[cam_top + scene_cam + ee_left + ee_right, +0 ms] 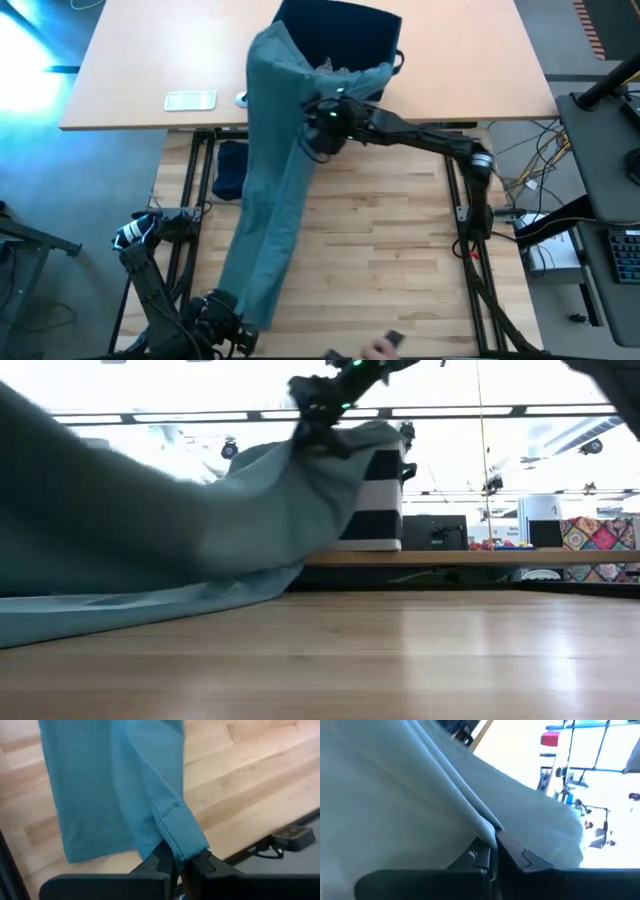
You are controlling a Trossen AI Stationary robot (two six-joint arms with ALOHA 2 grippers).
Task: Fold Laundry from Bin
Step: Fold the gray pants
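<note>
A large teal-green garment runs from the navy-blue bin at the far edge down across the wooden table to its near left corner. My right gripper is shut on the cloth just in front of the bin, raised above the table; the low view shows it up high with the cloth draped below. My left gripper is shut on the garment's near end. In the low view the garment's lower edge rests on the table. The striped bin stands behind. My left gripper pinches a hemmed corner of the garment's near end between its two fingers, coming steeply from above. The cloth stretches away from the fingers over the table. My right gripper pinches a fold of the teal cloth between its two fingers, near the bin end. The fold is lifted clear of the table, and the cloth falls away on both sides of the fingers.
A small white flat device lies on the far light-wood table left of the bin. A navy cloth lies at the left edge of the work table. The table's right half shows bare wood.
</note>
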